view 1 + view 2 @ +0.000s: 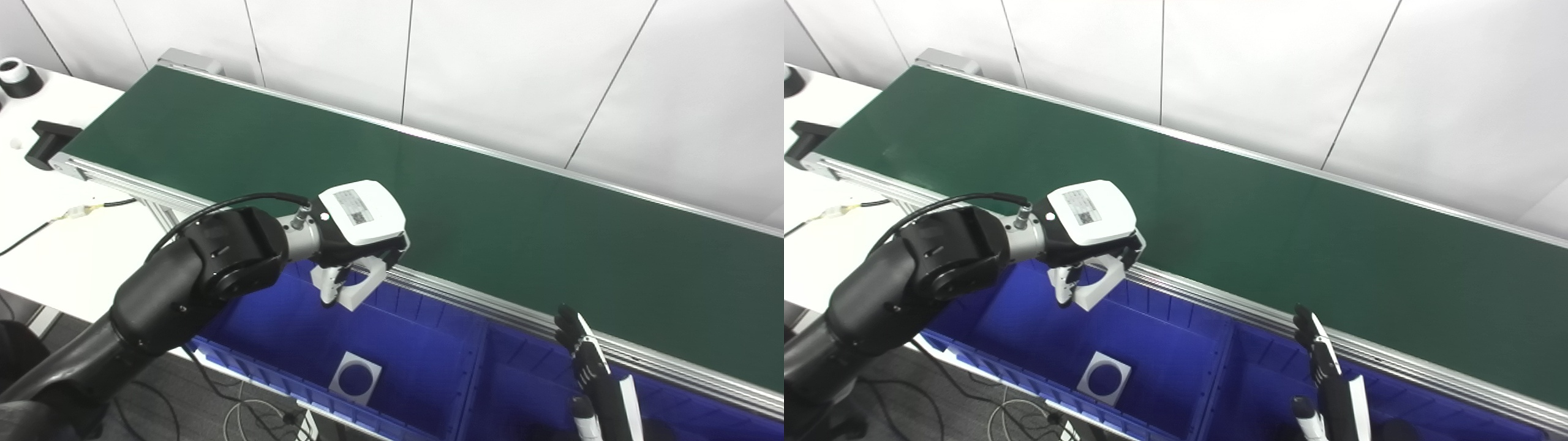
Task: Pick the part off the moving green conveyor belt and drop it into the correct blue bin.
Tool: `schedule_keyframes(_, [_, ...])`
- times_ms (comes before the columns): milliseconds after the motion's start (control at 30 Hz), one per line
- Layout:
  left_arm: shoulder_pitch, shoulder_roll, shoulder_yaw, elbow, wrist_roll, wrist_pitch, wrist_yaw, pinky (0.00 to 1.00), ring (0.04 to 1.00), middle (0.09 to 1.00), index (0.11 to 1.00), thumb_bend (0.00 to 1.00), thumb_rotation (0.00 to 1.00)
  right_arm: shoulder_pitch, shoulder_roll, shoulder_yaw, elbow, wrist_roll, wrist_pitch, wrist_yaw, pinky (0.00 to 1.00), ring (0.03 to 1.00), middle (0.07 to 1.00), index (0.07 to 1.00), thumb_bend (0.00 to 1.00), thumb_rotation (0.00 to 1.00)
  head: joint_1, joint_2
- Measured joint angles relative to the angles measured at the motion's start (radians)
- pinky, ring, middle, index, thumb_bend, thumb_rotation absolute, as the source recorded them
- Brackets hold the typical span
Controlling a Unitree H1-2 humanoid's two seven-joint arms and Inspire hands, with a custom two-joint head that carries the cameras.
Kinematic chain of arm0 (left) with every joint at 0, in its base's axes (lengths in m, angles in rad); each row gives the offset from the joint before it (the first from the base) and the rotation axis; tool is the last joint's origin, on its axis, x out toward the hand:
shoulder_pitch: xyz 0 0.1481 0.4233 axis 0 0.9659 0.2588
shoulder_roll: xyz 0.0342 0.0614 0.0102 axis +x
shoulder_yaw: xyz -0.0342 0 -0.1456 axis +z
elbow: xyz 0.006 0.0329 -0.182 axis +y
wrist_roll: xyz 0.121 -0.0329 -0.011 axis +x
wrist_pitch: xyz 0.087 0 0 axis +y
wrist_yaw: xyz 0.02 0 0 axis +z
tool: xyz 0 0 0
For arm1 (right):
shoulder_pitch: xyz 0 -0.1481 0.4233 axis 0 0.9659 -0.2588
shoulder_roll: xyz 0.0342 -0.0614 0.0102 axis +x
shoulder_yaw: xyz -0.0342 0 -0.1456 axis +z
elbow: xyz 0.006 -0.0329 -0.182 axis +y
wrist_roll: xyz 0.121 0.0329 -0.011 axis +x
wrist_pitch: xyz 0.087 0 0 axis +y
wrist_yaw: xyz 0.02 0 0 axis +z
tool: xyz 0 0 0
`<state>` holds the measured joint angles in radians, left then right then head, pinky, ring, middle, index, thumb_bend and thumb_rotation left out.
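left hand: fingers clamped on white square plastic part with round hole, above left blue plastic bin, near dark green conveyor belt | right hand: fingers straight, apart, holding nothing, over right bin | second white square part: on left bin floor

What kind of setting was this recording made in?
Probably a lab mock-up of a factory sorting line: a long green conveyor belt in an aluminium frame runs past plain white wall panels, with blue plastic sorting bins below it. The left hand holds a white square part with a round hole.
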<state>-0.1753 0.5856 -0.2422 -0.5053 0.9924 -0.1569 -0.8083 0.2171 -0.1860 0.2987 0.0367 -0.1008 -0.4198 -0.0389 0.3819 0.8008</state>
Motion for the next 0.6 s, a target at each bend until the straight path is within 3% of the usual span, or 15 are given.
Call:
schedule_keyframes(100, [0.043,0.013,0.035,0.01,0.006,-0.012,0.058,0.46,0.454,0.502,0.482,0.51,0.0,0.004,0.002,-0.012,0.004,0.0,0.0,0.007,0.9,0.923,0.933,0.915,0.82,0.97,0.017,-0.015])
schedule_keyframes(233, [0.122,0.01,0.066,0.097,0.031,-0.045,0.217,0.45,0.46,0.509,0.468,0.51,0.0,0.008,0.003,-0.022,0.015,-0.001,0.0,0.021,0.89,0.92,0.934,0.916,0.81,0.99,0.023,-0.023])
schedule_keyframes(367, [0.186,-0.025,0.059,0.172,0.092,-0.052,0.351,0.41,0.434,0.482,0.498,0.51,0.0,0.007,0.004,-0.028,0.023,-0.006,0.0,0.022,0.86,0.909,0.928,0.911,0.8,1.0,0.032,-0.028])
schedule_keyframes(600, [0.228,-0.082,0.027,0.354,0.177,-0.047,0.556,0.46,0.468,0.503,0.473,0.51,0.0,0.006,0.009,-0.031,0.03,-0.01,0.0,0.022,0.89,0.932,0.937,0.917,0.8,0.99,0.029,-0.029])
